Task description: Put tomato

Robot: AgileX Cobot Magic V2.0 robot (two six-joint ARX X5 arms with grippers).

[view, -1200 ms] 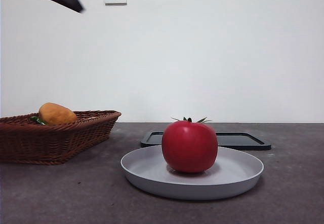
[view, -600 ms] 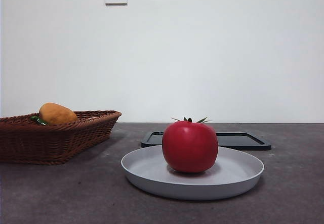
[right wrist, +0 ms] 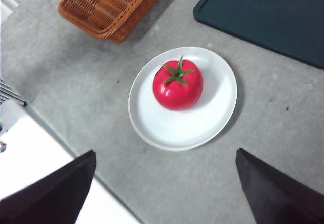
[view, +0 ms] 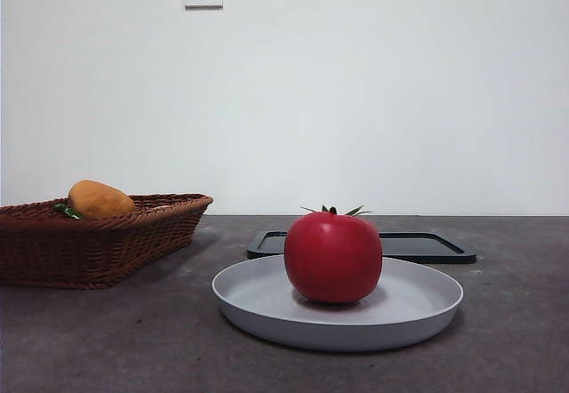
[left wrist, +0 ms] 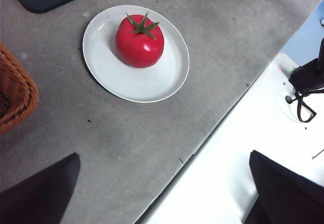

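The dark arm tip seen at the top left corner of the front view 1 second ago is gone. The table (view: 107,340) holds a wicker basket (view: 98,242) with an orange fruit (view: 100,199), a dark tray (view: 418,246), and a grey plate (view: 356,322). The tomato (view: 333,257) sits upright on the plate. Both arms hover high, the left gripper (left wrist: 162,193) and right gripper (right wrist: 164,188) spread wide, holding nothing. Placement looks complete; staying clear of the plate is probably best. The basket's inside is mostly hidden, and the tray is cut off in both wrist views.
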